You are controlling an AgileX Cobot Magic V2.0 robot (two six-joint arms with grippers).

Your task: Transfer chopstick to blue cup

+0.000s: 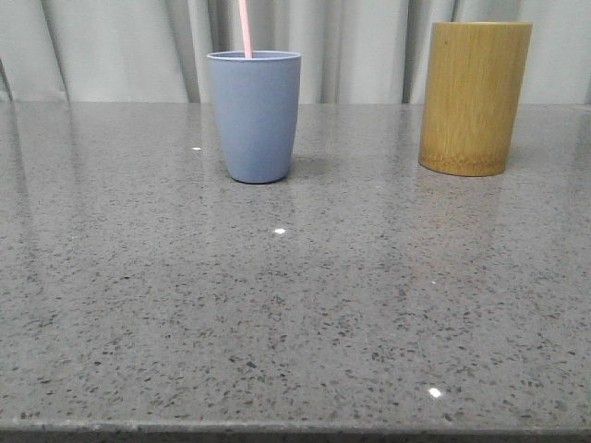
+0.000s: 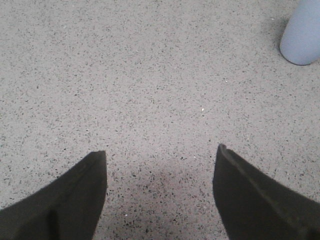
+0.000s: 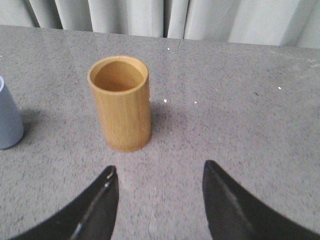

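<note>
The blue cup (image 1: 255,115) stands upright on the grey stone table, left of centre at the back. A thin pale pink chopstick (image 1: 246,28) rises from inside it, only a short length above the rim showing. The cup's base shows in the left wrist view (image 2: 302,35) and its side in the right wrist view (image 3: 8,122). My left gripper (image 2: 162,155) is open and empty above bare table, apart from the cup. My right gripper (image 3: 160,170) is open and empty, a little short of the bamboo cylinder. Neither gripper shows in the front view.
A taller yellow-brown bamboo cylinder (image 1: 474,97) stands upright at the back right; the right wrist view (image 3: 120,102) shows its inside empty. Pale curtains (image 1: 111,46) hang behind the table. The table's front edge (image 1: 295,429) runs along the bottom.
</note>
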